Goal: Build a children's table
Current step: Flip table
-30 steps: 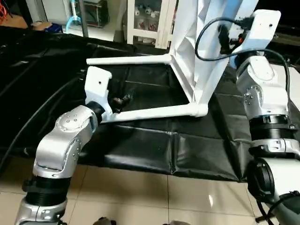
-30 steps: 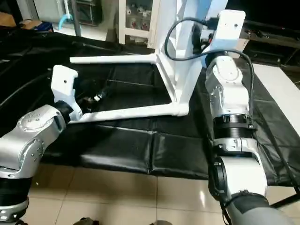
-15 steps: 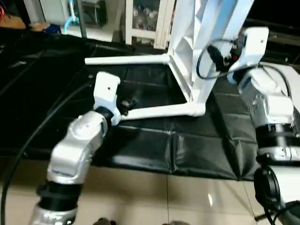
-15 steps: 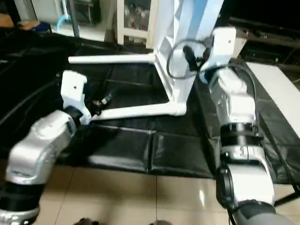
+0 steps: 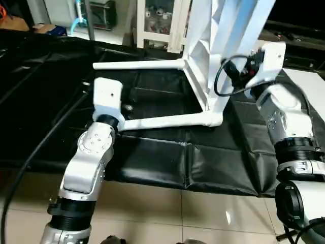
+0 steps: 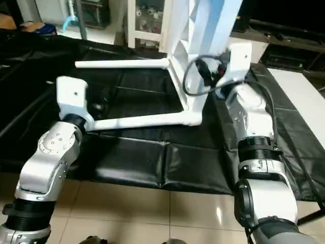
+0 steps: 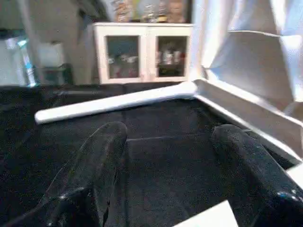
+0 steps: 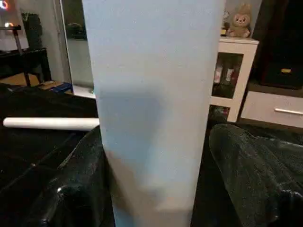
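The children's table's white tabletop [image 5: 213, 46] stands on its edge on the black cover. Two white legs are plugged into it and stretch out to the left: the near leg [image 5: 167, 121] and the far leg [image 5: 137, 65]. My left gripper [image 5: 127, 108] hovers at the free end of the near leg, open [image 7: 170, 132], with nothing between its fingers [image 7: 106, 156]. The far leg [image 7: 113, 101] lies ahead of it. My right gripper [image 8: 156, 135] is open, and its fingers [image 8: 246, 175] straddle the upright tabletop [image 8: 151, 71] at its right edge.
The black-covered work surface [image 5: 167, 162] ends at a tiled floor [image 5: 152, 213] near me. A black cable [image 5: 30, 152] runs along the left side. A white glass-front cabinet [image 5: 157, 20] stands behind the table.
My right wrist has come down and slightly left along the tabletop's edge. My left elbow has swung in under the wrist, while that gripper stays by the near leg's end.
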`<state>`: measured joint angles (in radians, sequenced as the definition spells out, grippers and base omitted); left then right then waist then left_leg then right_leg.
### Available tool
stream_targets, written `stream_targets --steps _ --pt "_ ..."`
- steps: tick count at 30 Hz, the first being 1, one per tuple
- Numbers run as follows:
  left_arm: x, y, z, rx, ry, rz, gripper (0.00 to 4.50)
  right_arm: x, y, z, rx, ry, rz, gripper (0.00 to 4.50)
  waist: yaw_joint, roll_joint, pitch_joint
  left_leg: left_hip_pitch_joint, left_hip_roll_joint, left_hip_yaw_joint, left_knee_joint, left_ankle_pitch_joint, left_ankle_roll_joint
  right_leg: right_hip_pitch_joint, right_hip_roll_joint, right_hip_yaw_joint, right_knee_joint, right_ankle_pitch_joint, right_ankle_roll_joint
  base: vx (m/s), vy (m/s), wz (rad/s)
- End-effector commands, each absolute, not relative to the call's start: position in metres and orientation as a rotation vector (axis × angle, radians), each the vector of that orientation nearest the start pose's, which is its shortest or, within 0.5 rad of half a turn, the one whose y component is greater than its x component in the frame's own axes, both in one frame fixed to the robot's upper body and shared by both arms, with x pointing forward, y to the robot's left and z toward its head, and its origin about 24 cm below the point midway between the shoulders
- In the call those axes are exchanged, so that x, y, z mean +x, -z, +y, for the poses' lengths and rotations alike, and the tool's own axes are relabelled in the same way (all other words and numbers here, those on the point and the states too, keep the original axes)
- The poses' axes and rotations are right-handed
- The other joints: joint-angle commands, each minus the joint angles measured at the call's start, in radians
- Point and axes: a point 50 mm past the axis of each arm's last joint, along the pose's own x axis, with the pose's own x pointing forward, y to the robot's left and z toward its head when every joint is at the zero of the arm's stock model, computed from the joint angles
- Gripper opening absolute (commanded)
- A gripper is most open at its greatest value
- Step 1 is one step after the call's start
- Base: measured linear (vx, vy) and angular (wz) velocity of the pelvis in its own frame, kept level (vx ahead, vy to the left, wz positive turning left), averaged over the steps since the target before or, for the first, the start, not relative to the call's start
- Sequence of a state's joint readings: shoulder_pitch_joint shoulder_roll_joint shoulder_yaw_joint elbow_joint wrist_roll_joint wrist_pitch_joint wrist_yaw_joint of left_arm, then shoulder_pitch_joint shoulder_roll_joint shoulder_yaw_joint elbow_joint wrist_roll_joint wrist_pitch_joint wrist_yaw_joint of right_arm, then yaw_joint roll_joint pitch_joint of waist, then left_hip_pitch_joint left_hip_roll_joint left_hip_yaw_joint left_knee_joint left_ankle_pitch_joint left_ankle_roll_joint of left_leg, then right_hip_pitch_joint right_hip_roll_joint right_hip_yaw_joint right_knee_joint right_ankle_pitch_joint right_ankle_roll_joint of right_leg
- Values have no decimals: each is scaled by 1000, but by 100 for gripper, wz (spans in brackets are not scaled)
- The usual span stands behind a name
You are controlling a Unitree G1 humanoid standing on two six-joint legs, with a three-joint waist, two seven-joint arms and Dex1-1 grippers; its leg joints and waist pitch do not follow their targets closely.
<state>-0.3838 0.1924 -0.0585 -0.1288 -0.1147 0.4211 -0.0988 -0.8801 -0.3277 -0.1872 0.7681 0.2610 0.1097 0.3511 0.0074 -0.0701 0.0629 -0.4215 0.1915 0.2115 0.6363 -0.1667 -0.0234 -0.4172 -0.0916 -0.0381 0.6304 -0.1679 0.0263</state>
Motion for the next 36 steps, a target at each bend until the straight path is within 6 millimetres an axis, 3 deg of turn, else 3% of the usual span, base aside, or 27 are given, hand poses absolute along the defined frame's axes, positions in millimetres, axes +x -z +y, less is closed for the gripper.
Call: stream_targets --steps 1,12,26,33,36 --pt "310 -142 129 140 279 -105 325 400 -176 -205 72 -208 -113 333 0 8 -83 43 33 -24 -76 -294 -51 24 -29 20 -76 -239 -166 0 0 0" --pt "309 -144 130 193 288 -118 325 410 -188 -202 40 -176 -140 333 1 9 -83 43 33 -23 -75 -292 -51 23 -30 20 -71 -226 -173 0 0 0" --pt "310 -146 132 247 288 -114 325 412 -190 -205 52 -171 -141 211 -1 9 -81 43 34 -25 -77 -321 -54 21 -29 19 -73 -255 -169 0 0 0" --pt "311 -148 131 246 287 -125 325 413 -189 -204 41 -155 -127 194 -2 7 -82 43 33 -23 -75 -312 -47 21 -29 20 -73 -246 -174 0 0 0" --pt "311 -149 131 251 282 -133 325 415 -200 -210 -19 -107 -158 194 -3 5 -82 43 34 -24 -75 -320 -52 19 -30 19 -73 -264 -172 0 0 0"
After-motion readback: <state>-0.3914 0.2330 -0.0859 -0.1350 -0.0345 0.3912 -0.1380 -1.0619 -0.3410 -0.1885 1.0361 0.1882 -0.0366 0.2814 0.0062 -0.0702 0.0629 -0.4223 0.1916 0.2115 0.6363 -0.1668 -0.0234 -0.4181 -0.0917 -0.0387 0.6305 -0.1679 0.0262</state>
